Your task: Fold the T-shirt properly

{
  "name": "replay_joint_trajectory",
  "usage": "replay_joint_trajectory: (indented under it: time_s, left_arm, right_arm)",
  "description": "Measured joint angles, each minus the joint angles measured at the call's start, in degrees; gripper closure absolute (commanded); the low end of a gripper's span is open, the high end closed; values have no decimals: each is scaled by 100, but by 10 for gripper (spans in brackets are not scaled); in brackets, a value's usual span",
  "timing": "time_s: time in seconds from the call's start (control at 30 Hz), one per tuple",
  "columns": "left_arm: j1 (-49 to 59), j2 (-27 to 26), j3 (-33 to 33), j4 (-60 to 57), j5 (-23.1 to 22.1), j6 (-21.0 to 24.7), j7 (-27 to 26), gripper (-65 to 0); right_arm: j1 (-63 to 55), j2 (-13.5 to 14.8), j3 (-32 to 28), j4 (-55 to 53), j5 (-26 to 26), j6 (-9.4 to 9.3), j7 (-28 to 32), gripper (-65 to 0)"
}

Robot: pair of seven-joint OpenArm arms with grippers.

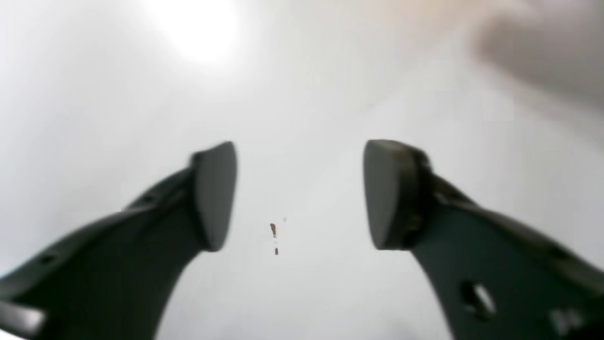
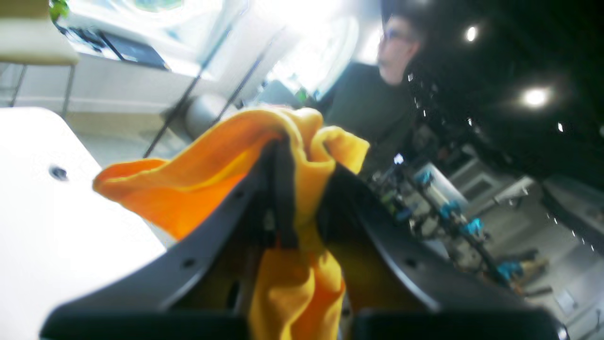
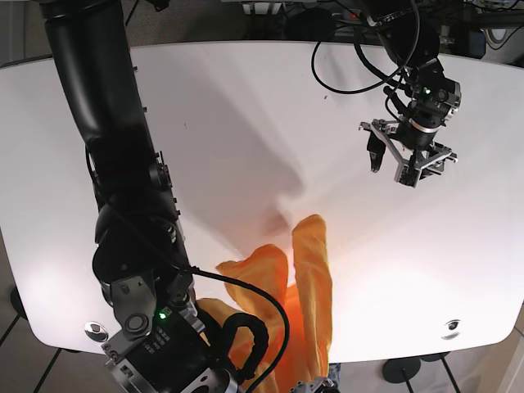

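The orange T-shirt is bunched into hanging folds at the table's front edge, partly lifted off the white table. My right gripper is shut on a gathered fold of the shirt, holding it above the table's edge; in the base view it sits at the bottom edge, mostly cut off. My left gripper is open and empty, hovering over bare table at the far right, well apart from the shirt.
A person stands beyond the table in the right wrist view. Cables loop over the table's back right. Round metal grommets sit near the front corners. A small red mark lies on the table under the left gripper.
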State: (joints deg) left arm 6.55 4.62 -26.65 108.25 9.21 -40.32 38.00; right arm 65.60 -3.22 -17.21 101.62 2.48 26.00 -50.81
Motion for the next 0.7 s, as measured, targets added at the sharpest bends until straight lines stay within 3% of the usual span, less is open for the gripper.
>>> replay_joint_trajectory:
  time_s: [0.13, 0.3, 0.7]
  left_arm:
    - [-225, -22, 756, -197, -22, 37, -11, -439]
    - [-654, -13, 1246, -684, -2, 7, -11, -435]
    - [-205, 92, 1626, -570, -17, 17, -17, -433]
  right_arm:
    - [-74, 4, 0, -7, 2, 2, -50, -19]
    - [-138, 7, 2, -15, 2, 0, -44, -19]
    - [-490, 166, 0, -48, -79, 2, -33, -19]
